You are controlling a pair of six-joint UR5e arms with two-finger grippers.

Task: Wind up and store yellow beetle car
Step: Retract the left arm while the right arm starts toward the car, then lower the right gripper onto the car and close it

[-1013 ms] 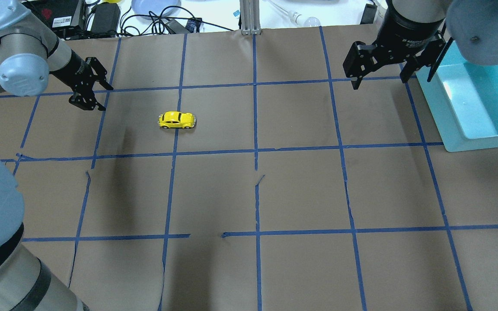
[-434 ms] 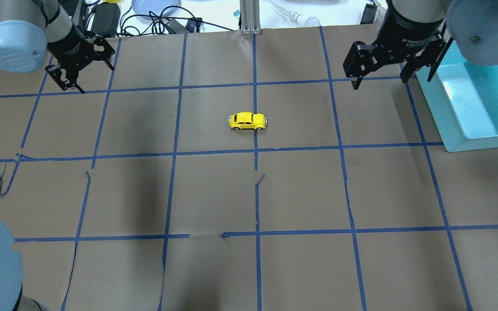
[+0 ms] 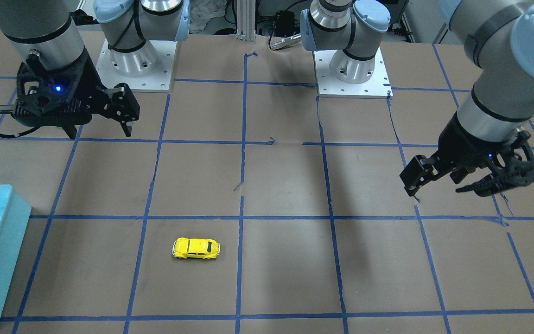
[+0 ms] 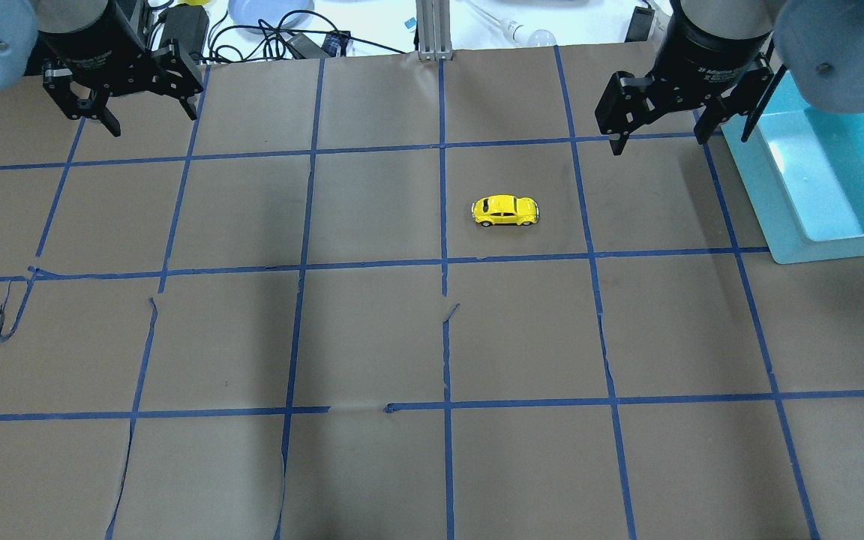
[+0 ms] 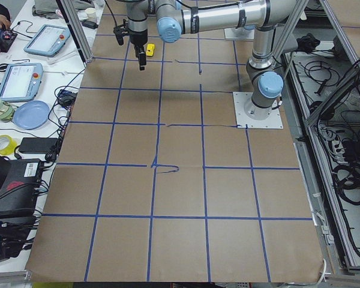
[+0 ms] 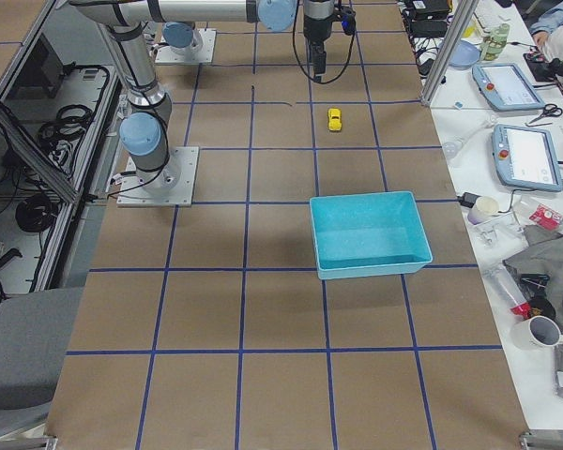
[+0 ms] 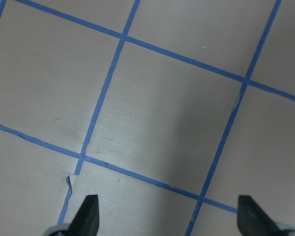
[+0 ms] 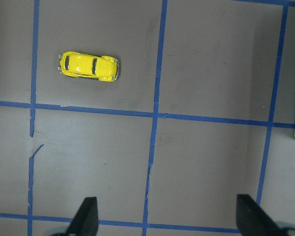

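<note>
Hovering at ten o'clock over the brown paper, the left gripper has its fingers spread wide. The yellow beetle car stands near centre, well apart from both grippers. At its two o'clock the right gripper hangs, equally spread; the teal bin lies at three o'clock.

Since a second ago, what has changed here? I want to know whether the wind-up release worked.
The yellow beetle car rolled by itself across the table toward the robot's right, nearer the teal bin. The left pincer, open, pulled away to the table's far left corner. Nothing was gripped. The right pincer stayed open beside the bin, which did not move.
</note>
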